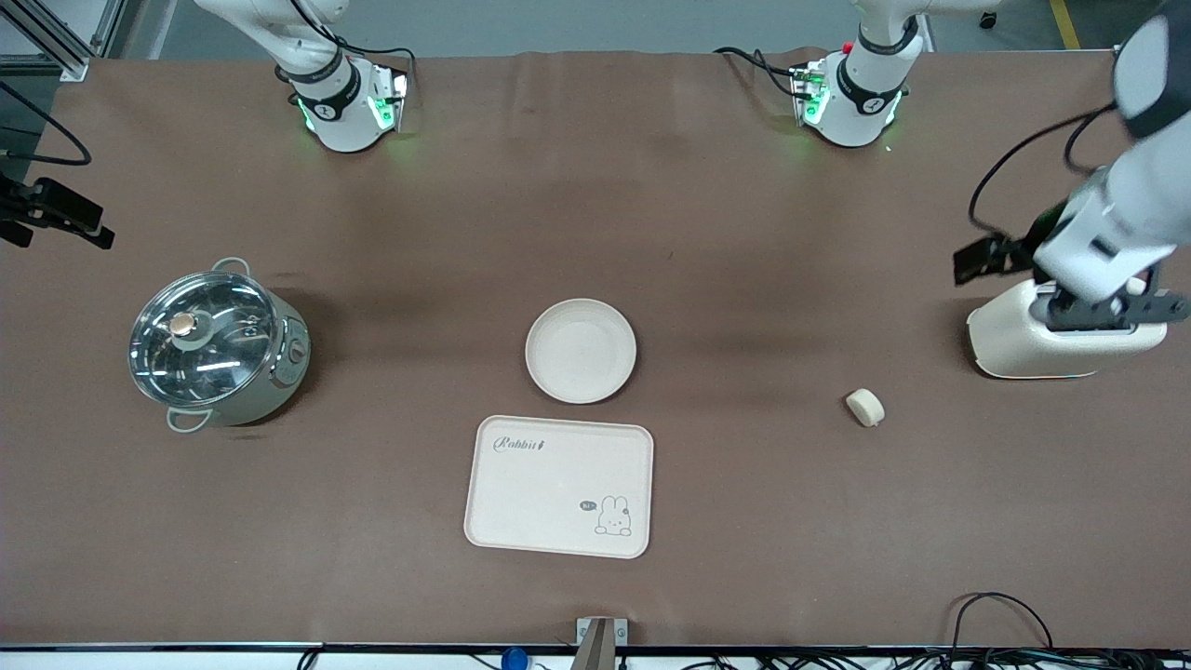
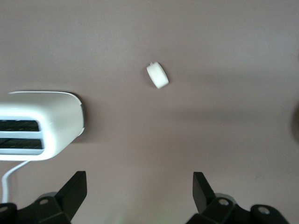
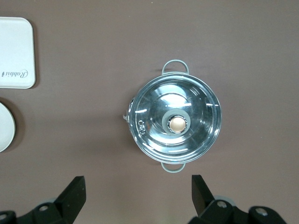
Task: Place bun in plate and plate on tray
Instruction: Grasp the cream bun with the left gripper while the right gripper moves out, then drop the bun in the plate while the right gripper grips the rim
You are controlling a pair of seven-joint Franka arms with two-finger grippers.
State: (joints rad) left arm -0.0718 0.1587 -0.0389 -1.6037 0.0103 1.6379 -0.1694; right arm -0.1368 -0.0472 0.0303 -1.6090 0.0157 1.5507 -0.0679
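Note:
The bun (image 1: 864, 407) lies on the brown table toward the left arm's end, a little nearer the front camera than the toaster; it also shows in the left wrist view (image 2: 157, 75). The plate (image 1: 581, 351) sits empty mid-table, with the Rabbit tray (image 1: 559, 485) just nearer the front camera and apart from it. My left gripper (image 1: 1107, 312) hangs open and empty over the toaster's edge, its jaws wide in the left wrist view (image 2: 140, 179). My right gripper (image 3: 138, 184) is open and empty, up over the table beside the pot; it is at the left edge of the front view.
A cream toaster (image 1: 1023, 344) stands near the left arm's end, also in the left wrist view (image 2: 42, 123). A glass-lidded pot (image 1: 216, 344) stands toward the right arm's end, also in the right wrist view (image 3: 175, 122). Cables lie along the table's front edge.

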